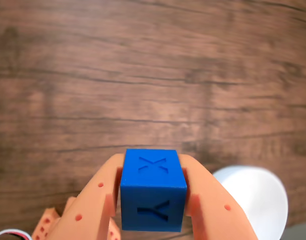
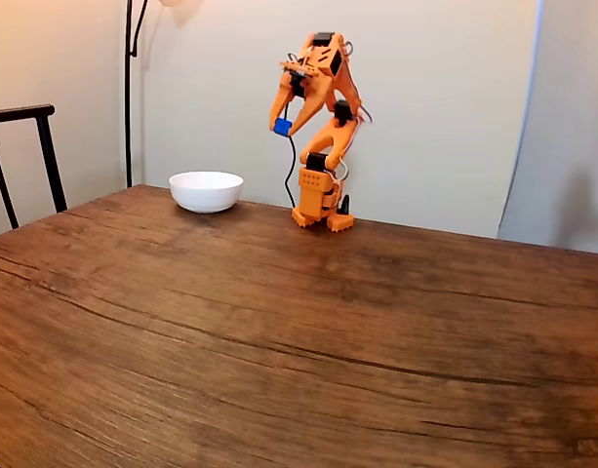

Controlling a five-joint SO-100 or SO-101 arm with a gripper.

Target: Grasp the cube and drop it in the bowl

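Far left of the fixed view there's a dark chair [image 2: 25, 156] and a lamp pole [image 2: 129, 93], neither doing anything here. Next over, the bowl [image 2: 206, 190] sits on the tabletop [image 2: 299, 331] in the upper-left part of the frame, a bit left of the arm's base, so it's an easy swing away. The orange arm [image 2: 318, 136] is folded up tall at top centre, with its hand [image 2: 282, 125] clamped on the cube [image 2: 282, 127], well above the wood.

In the wrist view the cube [image 1: 153, 187] is bottom centre, pinched on both sides by the hand [image 1: 153, 200], letters X and Y showing. The bowl [image 1: 255, 200] peeks in at lower right, off to the side, not underneath. I'd guess the height is for clearing the rim; it needs to get over the bowl before letting go.
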